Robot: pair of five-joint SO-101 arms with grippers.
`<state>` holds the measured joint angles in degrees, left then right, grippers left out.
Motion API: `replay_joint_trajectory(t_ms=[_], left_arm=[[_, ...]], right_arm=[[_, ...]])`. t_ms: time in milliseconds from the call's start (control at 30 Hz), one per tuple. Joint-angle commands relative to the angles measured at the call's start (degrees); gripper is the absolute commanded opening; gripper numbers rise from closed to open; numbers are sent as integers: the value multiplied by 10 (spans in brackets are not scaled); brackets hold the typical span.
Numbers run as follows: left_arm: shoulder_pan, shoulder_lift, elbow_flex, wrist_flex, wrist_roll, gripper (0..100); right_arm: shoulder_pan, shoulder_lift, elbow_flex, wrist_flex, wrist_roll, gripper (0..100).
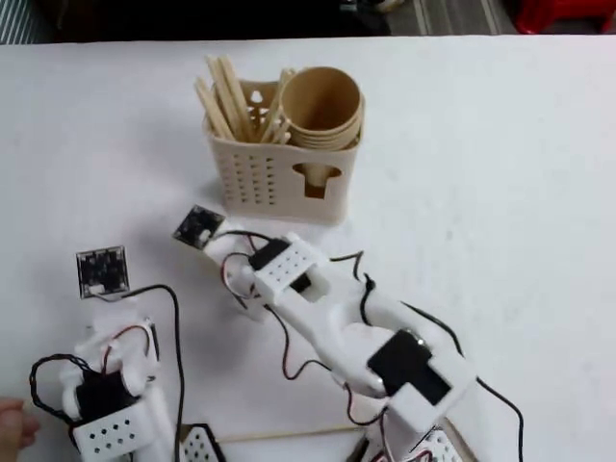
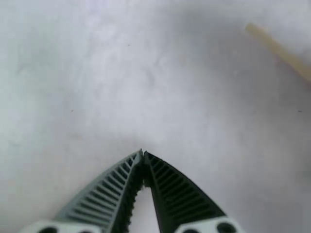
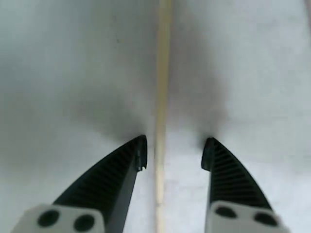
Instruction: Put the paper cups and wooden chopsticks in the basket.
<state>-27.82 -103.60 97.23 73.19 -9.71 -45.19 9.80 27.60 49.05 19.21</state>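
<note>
While the left gripper [image 2: 144,153] hangs clenched above the table [image 2: 97,73], we log the right gripper [image 3: 173,150] pointing down, released, straddling a wooden chopstick [image 3: 163,73] lying flat; paper cups [image 1: 320,96] stand in the basket [image 1: 279,192].

Robotics lab bench: white table [image 1: 500,192], exposed-wire arms [image 1: 327,318], bare camera circuit boards.
</note>
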Motion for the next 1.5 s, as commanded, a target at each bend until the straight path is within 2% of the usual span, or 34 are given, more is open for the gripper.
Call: replay_joint_trajectory(t_ms=[0,133,333,633,800,1167,1467], left_arm=[[-5,-5,-3,3,5,24],[-5,-5,-3,3,5,24],[-5,-5,-3,3,5,24],[-5,-5,-3,3,5,24],[-5,-5,-3,3,5,24],[-5,-5,-3,3,5,24],[-5,-5,-3,3,5,24]], right_arm=[[-4,40,-57,16,-3,171],[-4,81,-107,68,1,15],[0,23,-111,136,-3,19],[75,-205,-55,195,-33,18],[109,-337,4,188,-40,18],[182,-539,140,98,-64,18],[208,-648,170,60,-142,18]])
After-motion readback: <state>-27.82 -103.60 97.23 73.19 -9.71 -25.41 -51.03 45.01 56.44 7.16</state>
